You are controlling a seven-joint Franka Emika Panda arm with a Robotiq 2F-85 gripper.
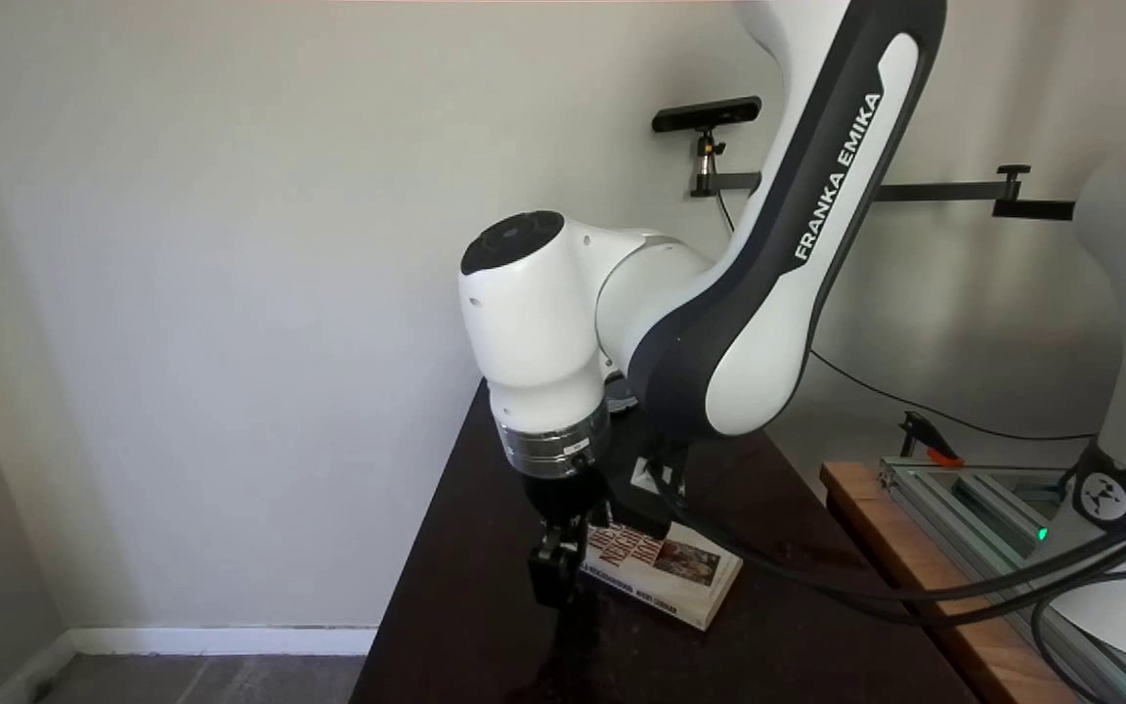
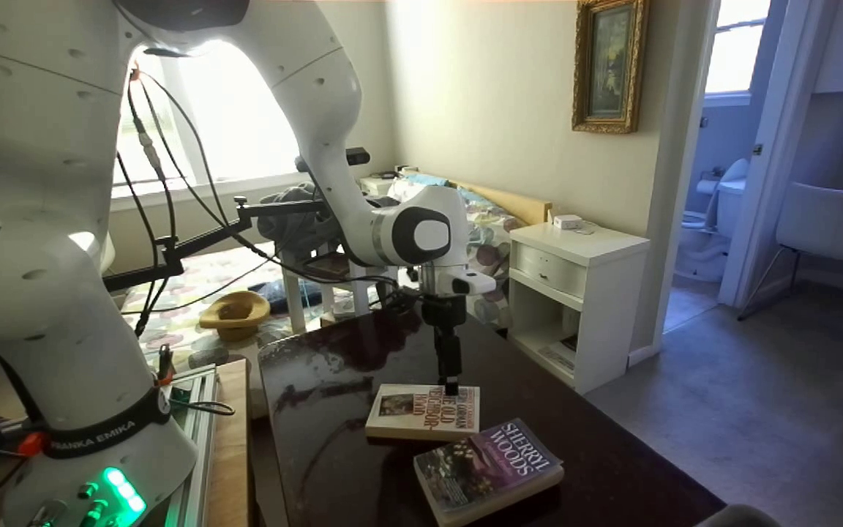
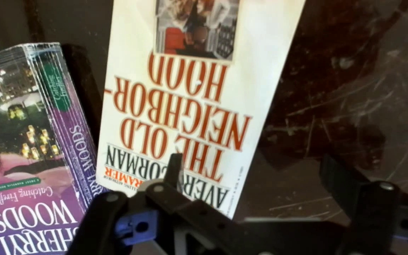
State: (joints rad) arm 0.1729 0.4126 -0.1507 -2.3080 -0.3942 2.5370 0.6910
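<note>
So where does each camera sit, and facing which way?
Wrist view: by the gripper, looking down at The Old Neighborhood and Catching Fireflies; black fingers show.
An exterior view: beside the Panda arm, facing a wall; arm, gripper show.
An exterior view: beside the base, facing bed and nightstand; base, arm, gripper show.
Both exterior views share The Old Neighborhood.

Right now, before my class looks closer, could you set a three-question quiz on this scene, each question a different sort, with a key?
1. True or false: in the wrist view, the gripper is shut.
2. Fill in the missing word of the title on the pale book: "The Old ____".
3. Short answer: in an exterior view, what do the pale book and the purple book both lie on?

Key
1. False: the jaws stand apart with nothing gripped between them.
2. Neighborhood, split over two lines on the cover.
3. The dark table.
</note>
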